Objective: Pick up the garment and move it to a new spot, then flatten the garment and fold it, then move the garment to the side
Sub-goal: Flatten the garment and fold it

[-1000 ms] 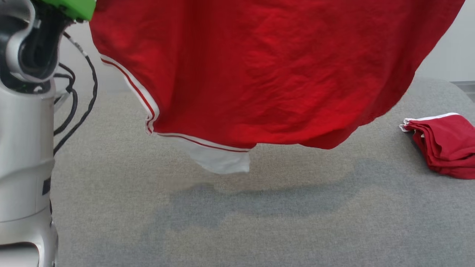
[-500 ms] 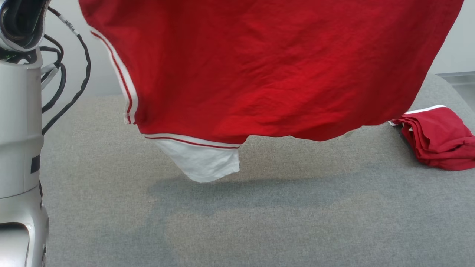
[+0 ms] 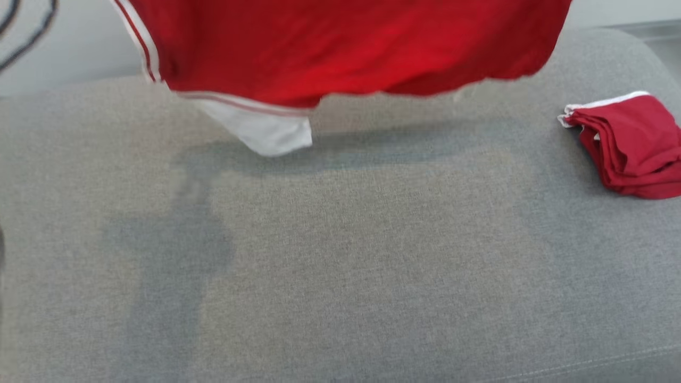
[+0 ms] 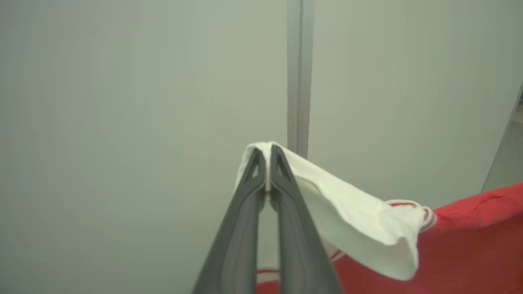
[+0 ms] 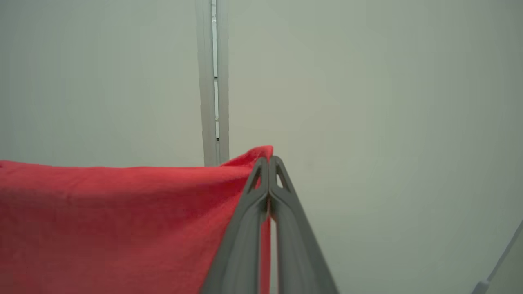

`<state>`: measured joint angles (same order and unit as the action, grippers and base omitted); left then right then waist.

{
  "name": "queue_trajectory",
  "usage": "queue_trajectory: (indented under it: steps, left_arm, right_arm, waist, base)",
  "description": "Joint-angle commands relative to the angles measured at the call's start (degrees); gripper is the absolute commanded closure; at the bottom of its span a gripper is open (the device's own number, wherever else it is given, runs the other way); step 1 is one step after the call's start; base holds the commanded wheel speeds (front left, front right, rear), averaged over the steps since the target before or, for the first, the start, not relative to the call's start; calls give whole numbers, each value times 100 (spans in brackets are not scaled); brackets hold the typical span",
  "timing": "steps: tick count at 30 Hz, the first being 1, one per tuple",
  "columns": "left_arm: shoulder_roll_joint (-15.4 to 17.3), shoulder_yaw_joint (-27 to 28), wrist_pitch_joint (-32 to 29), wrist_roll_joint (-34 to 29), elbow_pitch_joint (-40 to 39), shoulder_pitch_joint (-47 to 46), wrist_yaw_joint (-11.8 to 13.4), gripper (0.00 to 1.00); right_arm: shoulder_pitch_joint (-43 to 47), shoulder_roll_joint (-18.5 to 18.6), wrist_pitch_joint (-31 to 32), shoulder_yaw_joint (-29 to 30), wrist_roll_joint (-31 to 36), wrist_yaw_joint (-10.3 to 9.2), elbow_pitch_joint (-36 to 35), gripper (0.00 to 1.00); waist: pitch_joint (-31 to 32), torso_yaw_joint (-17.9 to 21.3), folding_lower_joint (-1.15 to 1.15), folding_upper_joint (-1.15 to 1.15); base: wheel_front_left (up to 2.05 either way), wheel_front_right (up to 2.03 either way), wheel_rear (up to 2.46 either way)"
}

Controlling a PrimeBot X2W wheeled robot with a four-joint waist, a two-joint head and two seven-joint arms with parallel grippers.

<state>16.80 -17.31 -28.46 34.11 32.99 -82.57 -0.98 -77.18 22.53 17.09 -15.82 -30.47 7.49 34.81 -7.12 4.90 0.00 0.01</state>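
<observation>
In the head view the red garment (image 3: pixel 346 48) hangs in the air across the top, above the far edge of the grey upholstered surface (image 3: pixel 340 276). Its white sleeve end (image 3: pixel 266 133), trimmed with a red stripe, dangles lowest, left of centre, and a shadow lies under it. A folded red pile (image 3: pixel 628 146) rests at the surface's right edge, well apart from the hanging cloth. In the left wrist view the left gripper (image 4: pixel 267 163) has its fingers pressed together on a white fold of the garment; the white cloth drapes off to the right and meets red cloth below, with a pale wall (image 4: pixel 122 122) behind. In the right wrist view the right gripper (image 5: pixel 268 165) is clamped on a red corner of the garment, whose edge stretches away to the left.
</observation>
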Motion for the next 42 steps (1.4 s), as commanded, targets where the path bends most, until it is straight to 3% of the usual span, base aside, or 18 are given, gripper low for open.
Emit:
queue_trajectory:
  steps: [1, 4, 8, 11, 13, 17, 20, 27, 30, 39, 42]
  left_arm:
    - [60, -56, 282, -256, 210, -414, -42, 100]
    - [148, -200, 1249, -758, 593, -1189, -81, 100]
    - [148, -322, 2982, -1295, 1052, -1914, -56, 100]
    - [129, -358, 3911, -1495, 1509, -2303, -90, 100]
    - [117, -379, 4186, -1555, 1740, -2546, -105, 100]
    - [-43, -214, 4362, -1485, 1882, -2725, -191, 100]
    - [-17, 10, 4362, -1514, 1489, -2426, -279, 100]
    - [137, 724, 4368, -1756, 461, -1913, -386, 100]
    - [62, 949, 4358, -1888, 103, -1714, -481, 100]
    - [-211, 662, 4354, -1439, 483, -993, -653, 100]
    - [29, 285, 4354, -850, 20, -128, -651, 100]
  right_arm:
    - [-394, -133, -350, -49, 233, 0, 190, 100]
    - [-1107, -283, -1365, 18, 797, -3, 660, 100]
    - [-1818, -522, -2839, 390, 1730, -3, 1394, 100]
    - [-2149, -778, -3156, 713, 2214, -3, 1889, 100]
    - [-2316, -870, -3214, 893, 2444, -4, 2049, 100]
    - [-2341, -1032, -3227, 1294, 2736, -4, 1982, 100]
    - [-2109, -1075, -3227, 1413, 2942, -4, 1758, 100]
    - [-1824, -1011, -3229, 1669, 3046, -4, 1034, 100]
    - [-1746, -1049, -3229, 1634, 3066, -4, 924, 100]
    - [-1491, -1028, -3229, 1292, 2846, -4, 1335, 100]
    - [-852, -900, -3230, 1108, 2468, -4, 999, 100]
  waist:
    - [-1503, 56, 0, -1]
    - [-2193, 143, 0, -1]
    - [-2856, 242, 0, -1]
    - [-3190, 258, 0, -1]
    - [-3372, 249, 0, -1]
    - [-3775, 117, 0, -1]
    - [-3912, 20, 0, -1]
    - [-3699, -106, 0, -1]
    - [-3623, -119, 0, -1]
    - [-3588, -280, 0, -1]
    - [-3328, -315, 0, -1]
  base:
    - [0, 0, 0]
    - [0, 0, 0]
    - [0, 0, 0]
    - [0, 0, 0]
    - [0, 0, 0]
    - [0, 0, 0]
    - [0, 0, 0]
    - [0, 0, 0]
    - [0, 0, 0]
    - [0, 0, 0]
    - [0, 0, 0]
